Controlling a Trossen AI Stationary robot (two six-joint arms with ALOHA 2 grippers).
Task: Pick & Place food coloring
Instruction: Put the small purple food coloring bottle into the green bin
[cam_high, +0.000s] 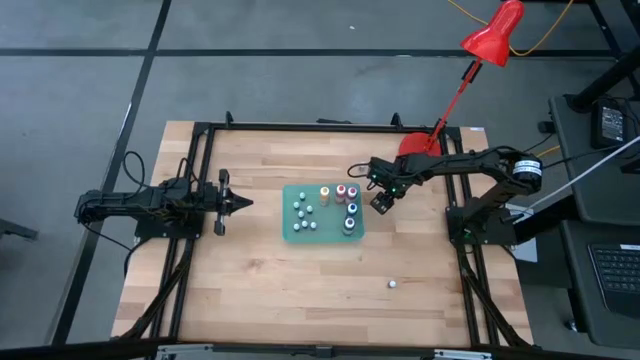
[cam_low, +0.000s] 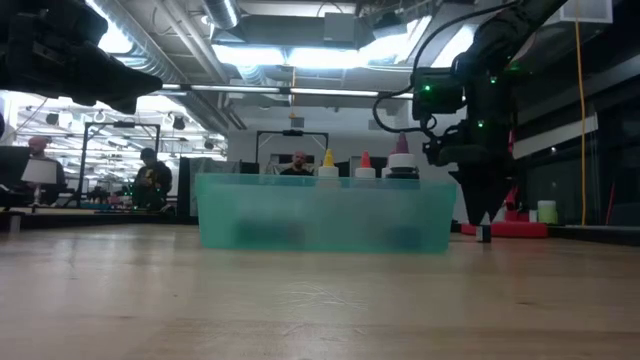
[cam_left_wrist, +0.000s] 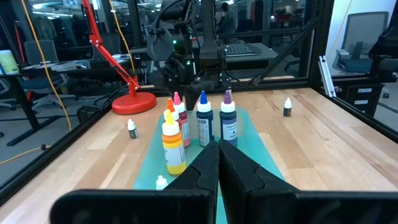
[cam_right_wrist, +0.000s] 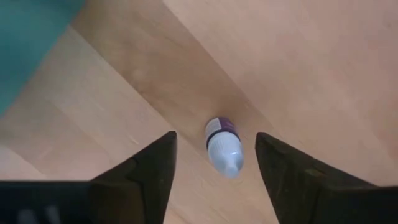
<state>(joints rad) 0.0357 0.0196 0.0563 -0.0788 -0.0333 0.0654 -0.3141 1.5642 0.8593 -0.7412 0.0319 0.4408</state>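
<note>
Across the wooden table (cam_high: 250, 290), the left gripper (cam_high: 240, 203) waits pressed together beside the green tray (cam_high: 300, 232), while the right gripper (cam_right_wrist: 214, 152) hangs spread over a small bottle (cam_right_wrist: 222, 145), seemingly upright, directly below between its fingers.

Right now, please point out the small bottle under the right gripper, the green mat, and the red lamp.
small bottle (cam_right_wrist: 224, 147), right wrist view, white body.
green mat (cam_high: 323, 233), high view, bare middle.
red lamp (cam_high: 494, 35), high view, shade.

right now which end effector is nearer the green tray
Right. The right end effector hangs just off the green tray's right edge, fingers either side of a small bottle on the wood. The left end effector sits farther off, to the tray's left, shut.
</note>
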